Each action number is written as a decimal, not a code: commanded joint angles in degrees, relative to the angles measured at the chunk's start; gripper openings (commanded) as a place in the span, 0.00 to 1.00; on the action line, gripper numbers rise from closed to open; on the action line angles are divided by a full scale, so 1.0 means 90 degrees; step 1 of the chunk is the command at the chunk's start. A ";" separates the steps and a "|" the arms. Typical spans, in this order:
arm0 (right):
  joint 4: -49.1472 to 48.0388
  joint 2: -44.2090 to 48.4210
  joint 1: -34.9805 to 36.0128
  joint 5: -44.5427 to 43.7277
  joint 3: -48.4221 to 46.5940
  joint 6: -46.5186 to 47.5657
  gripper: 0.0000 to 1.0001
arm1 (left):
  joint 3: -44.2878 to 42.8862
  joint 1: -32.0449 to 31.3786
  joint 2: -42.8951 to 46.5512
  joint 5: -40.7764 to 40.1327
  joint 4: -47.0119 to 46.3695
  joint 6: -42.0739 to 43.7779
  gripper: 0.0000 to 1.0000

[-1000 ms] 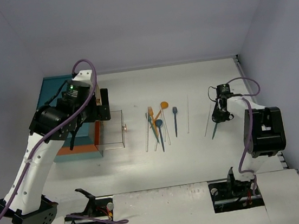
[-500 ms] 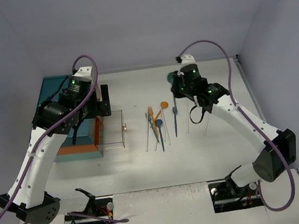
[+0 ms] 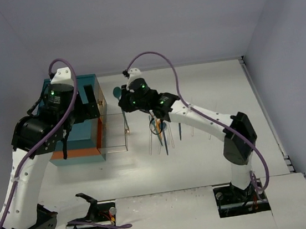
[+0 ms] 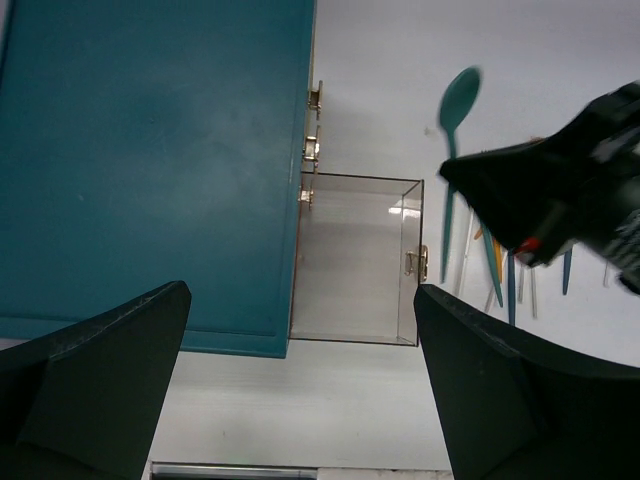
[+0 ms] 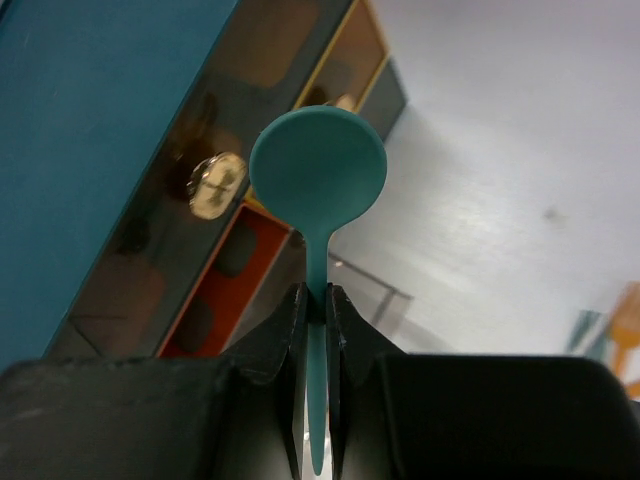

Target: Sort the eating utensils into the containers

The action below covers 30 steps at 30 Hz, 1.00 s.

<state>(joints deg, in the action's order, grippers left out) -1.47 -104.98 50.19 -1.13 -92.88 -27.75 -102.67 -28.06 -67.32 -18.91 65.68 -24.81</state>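
Above the open clear drawer [image 4: 357,182], my right gripper [image 5: 315,300] is clamped on the thin handle of the teal spoon [image 5: 318,165], bowl pointing away from the fingers. The spoon hangs near the drawer's far front corner, not yet over its middle. The left gripper [image 4: 302,295] hovers over the teal chest [image 4: 150,160] with its jaws wide and nothing in them. My worries: the grip is a narrow pinch high on a slim handle, so the spoon could pivot or slip if I swing fast. If I let go this close to the drawer's edge, it may catch the wall and land on the table. The two wrists are also close together, so contact is possible. The remaining utensils [image 3: 163,130] lie on the table beside the drawer.
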 commanded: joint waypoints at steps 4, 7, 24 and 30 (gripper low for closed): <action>-0.0930 -0.0282 0.0610 -0.0381 -0.0423 -0.0488 0.00 | 0.0110 0.0061 0.0371 -0.0340 -0.0172 -0.0127 0.94; -0.0940 -0.0299 0.0644 -0.0431 -0.0219 -0.0550 0.00 | 0.0167 0.0061 0.0409 -0.0331 -0.0169 -0.0144 0.94; -0.0388 -0.0018 0.0693 -0.0363 0.0632 -0.0074 0.00 | 0.0392 0.0061 0.0332 -0.0097 -0.0198 -0.0260 0.94; -0.0030 0.0043 0.0720 -0.0355 0.0632 0.0035 0.00 | 0.0396 0.0061 0.0312 -0.0034 -0.0208 -0.0284 0.94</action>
<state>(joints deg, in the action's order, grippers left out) -3.04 -109.02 56.62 -4.01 -86.76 -29.39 -98.66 -27.94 -64.50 -19.64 65.76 -26.37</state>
